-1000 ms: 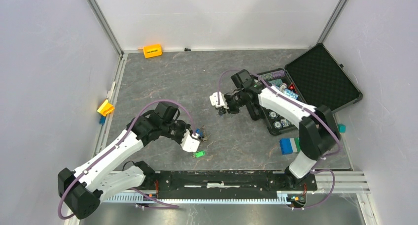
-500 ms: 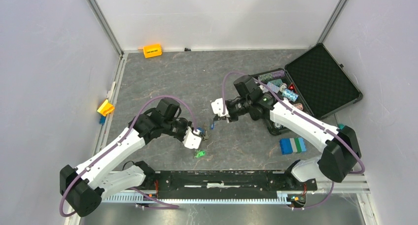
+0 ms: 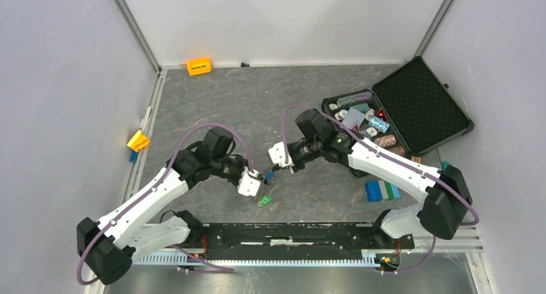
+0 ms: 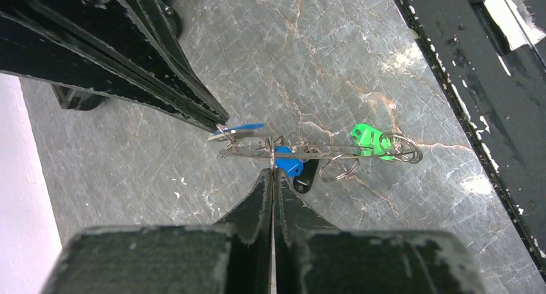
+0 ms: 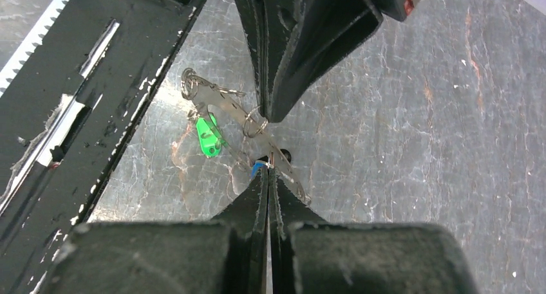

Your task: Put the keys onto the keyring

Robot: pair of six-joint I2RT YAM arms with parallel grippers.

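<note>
Overhead, the left gripper (image 3: 253,180) and right gripper (image 3: 278,162) meet mid-table with a blue-tagged key (image 3: 269,175) between them. A green-tagged key (image 3: 263,201) hangs from the keyring, so it looks already on.

From the left wrist, its fingers (image 4: 257,201) are clenched on the keyring (image 4: 322,151), held edge-on. A black-tagged key (image 4: 302,181) hangs there, seemingly already on.

From the right wrist, its fingers (image 5: 254,201) pinch the blue-tagged key against the keyring; threading looks unfinished.
</note>
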